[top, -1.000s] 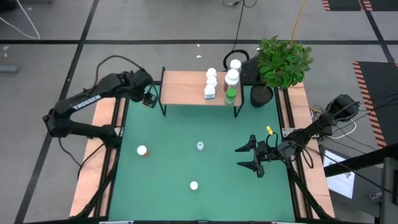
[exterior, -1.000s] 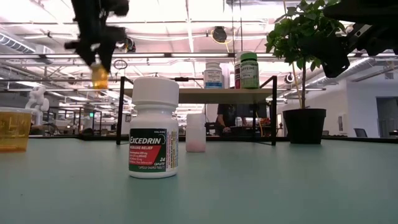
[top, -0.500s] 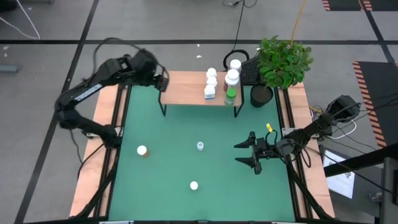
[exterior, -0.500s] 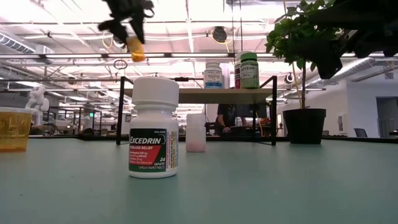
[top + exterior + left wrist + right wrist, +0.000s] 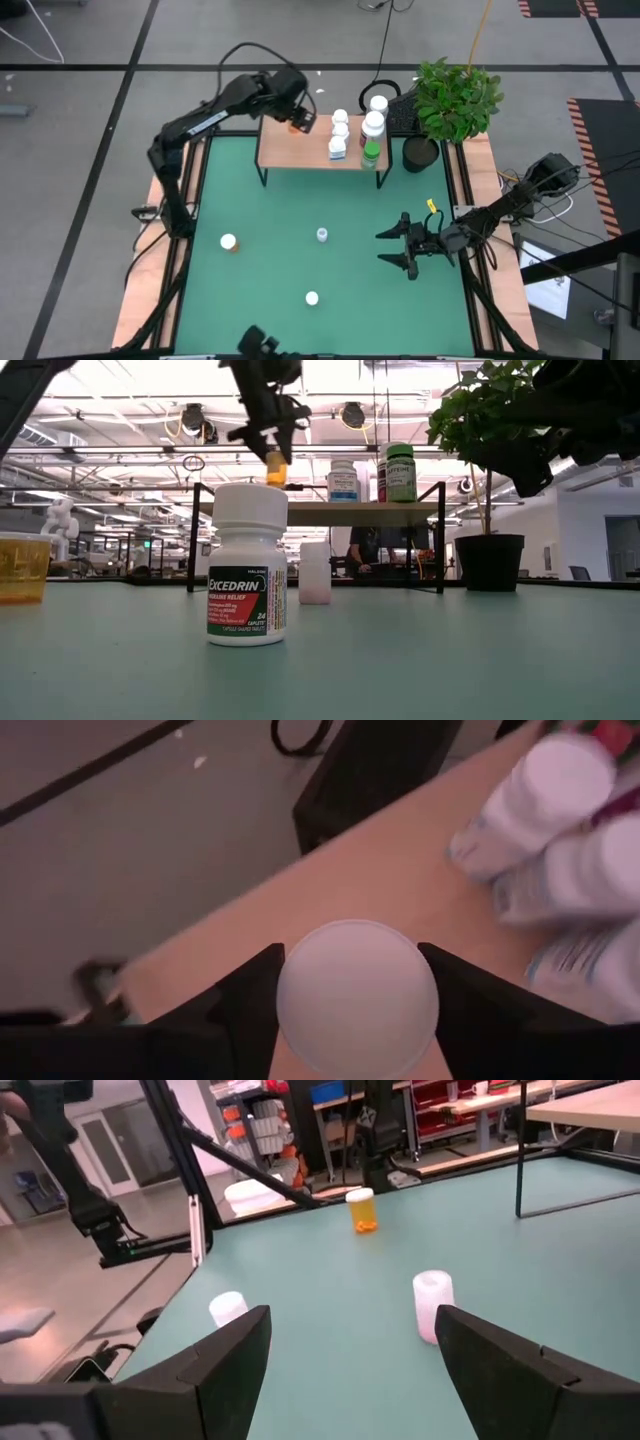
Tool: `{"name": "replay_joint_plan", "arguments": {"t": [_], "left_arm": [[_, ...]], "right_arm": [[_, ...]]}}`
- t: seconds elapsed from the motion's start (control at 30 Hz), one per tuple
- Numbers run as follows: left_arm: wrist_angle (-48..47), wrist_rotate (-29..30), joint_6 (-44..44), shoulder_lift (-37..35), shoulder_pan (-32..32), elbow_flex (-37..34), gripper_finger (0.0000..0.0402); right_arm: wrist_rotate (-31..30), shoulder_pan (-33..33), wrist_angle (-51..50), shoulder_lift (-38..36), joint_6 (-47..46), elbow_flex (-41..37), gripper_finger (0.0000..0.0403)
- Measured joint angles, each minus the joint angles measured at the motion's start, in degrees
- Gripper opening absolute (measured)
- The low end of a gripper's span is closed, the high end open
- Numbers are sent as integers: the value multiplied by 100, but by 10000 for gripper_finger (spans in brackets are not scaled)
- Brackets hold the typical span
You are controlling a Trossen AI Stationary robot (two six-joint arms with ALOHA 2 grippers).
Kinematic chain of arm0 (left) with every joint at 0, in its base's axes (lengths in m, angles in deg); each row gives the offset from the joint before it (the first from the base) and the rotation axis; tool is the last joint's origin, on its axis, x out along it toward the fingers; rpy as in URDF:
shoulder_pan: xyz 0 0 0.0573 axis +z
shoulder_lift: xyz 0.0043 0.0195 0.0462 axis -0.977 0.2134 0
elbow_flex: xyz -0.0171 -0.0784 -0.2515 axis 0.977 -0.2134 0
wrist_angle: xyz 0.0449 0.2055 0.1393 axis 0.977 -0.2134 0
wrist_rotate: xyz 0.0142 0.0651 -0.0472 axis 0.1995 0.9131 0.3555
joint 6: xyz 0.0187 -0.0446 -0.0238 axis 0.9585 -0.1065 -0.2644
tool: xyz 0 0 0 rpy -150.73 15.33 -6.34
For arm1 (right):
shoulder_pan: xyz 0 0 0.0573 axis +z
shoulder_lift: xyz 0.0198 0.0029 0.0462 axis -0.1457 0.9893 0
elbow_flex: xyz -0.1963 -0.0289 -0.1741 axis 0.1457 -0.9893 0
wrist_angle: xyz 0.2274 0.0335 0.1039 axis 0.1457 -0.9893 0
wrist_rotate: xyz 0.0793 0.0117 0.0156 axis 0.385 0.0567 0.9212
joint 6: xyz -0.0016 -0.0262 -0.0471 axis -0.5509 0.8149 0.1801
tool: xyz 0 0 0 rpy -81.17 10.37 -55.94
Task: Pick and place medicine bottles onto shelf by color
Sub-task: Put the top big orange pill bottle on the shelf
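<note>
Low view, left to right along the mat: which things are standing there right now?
Orange bottle at the picture's edge → Excedrin bottle → small white bottle → black plant pot.

The high view looks straight down on the shelf (image 5: 310, 140). The low view faces the shelf (image 5: 330, 513) level from the mat, far off. Both wrist views sit closer, one directly above it.

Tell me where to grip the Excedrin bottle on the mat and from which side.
Grip the Excedrin bottle around its white cap, coming straight down. It stands upright, the cap is round and nearly as wide as the body, and nothing crowds it. The right gripper, fingers open, is nearer.
</note>
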Motion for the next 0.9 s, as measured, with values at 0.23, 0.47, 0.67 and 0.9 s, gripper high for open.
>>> {"name": "replay_joint_plan", "arguments": {"t": [0.23,0.47,0.67,0.9], "left_arm": [[812,-10,117,487,-34,92,218],[948,33,219,697,-32,89,221],[1141,175,283,693,-32,-132,228],[1432,305,302,691,-32,-517,229]], "right_arm": [[0,2,-42,0,0,2,276],[0,2,-44,0,0,0,276],[0,2,-42,0,0,0,276],[1,4,-42,0,-44,1,276]]}}
